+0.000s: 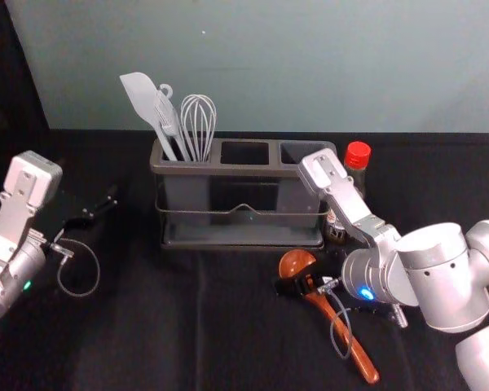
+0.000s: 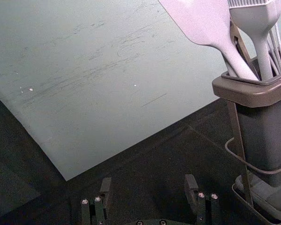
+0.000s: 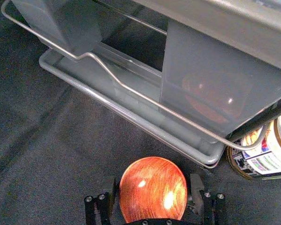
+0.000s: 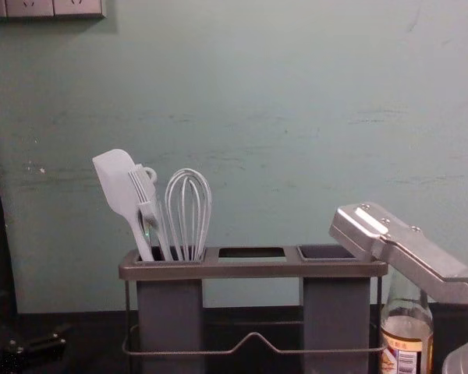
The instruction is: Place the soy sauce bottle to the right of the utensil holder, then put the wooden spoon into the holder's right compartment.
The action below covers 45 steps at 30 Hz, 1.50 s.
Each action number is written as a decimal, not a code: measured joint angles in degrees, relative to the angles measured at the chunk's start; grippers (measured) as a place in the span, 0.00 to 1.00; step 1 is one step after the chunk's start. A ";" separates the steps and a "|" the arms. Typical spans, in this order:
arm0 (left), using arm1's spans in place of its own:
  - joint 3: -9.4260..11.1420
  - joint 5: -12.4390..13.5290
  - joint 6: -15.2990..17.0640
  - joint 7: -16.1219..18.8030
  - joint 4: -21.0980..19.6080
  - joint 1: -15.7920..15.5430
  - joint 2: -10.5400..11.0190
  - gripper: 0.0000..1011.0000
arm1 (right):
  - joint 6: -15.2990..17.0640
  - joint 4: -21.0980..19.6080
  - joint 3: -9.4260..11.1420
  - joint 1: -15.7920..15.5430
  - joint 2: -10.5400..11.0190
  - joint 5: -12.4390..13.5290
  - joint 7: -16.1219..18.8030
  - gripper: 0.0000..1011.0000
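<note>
In the head view, the soy sauce bottle (image 1: 357,156) stands just beside the right end of the utensil holder (image 1: 238,171), right of centre. The wooden spoon (image 1: 356,352) lies at the lower right, bowl toward the holder. The right gripper (image 3: 153,179), low in the right wrist view, has its fingers spread on either side of the bowl, apparently not pinching it. Closing on that rounded bowl could make the spoon roll or squirt away; an off-centre grip could let the handle swing into the wire rail (image 4: 296,352). The right arm passes close to the bottle, so a sideways lift might topple it. The left gripper (image 2: 148,179) idles at the head view's left, fingers spread.
</note>
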 joint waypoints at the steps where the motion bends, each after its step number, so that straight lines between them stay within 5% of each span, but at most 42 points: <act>1: 0.00 0.00 0.00 0.00 0.00 0.00 0.00 0.99 | -0.02 0.00 0.03 -0.03 -0.01 -0.09 0.07 0.99; 13: 0.00 0.00 0.00 0.00 0.00 0.00 0.00 0.99 | -0.80 0.04 0.67 -0.40 -0.25 -1.11 1.56 0.99; 25: 0.00 0.00 0.00 0.00 0.00 0.00 0.00 0.99 | -1.06 -1.49 1.78 -1.70 -0.42 -2.29 2.27 0.83; 39: 0.00 0.00 0.00 0.00 0.00 0.00 0.00 0.99 | -1.28 -13.71 4.37 -7.07 2.15 -2.68 4.97 0.83; 45: 0.00 0.00 0.00 0.00 0.00 0.00 0.00 0.99 | -6.02 -17.65 6.81 -10.62 3.73 -0.98 7.27 0.83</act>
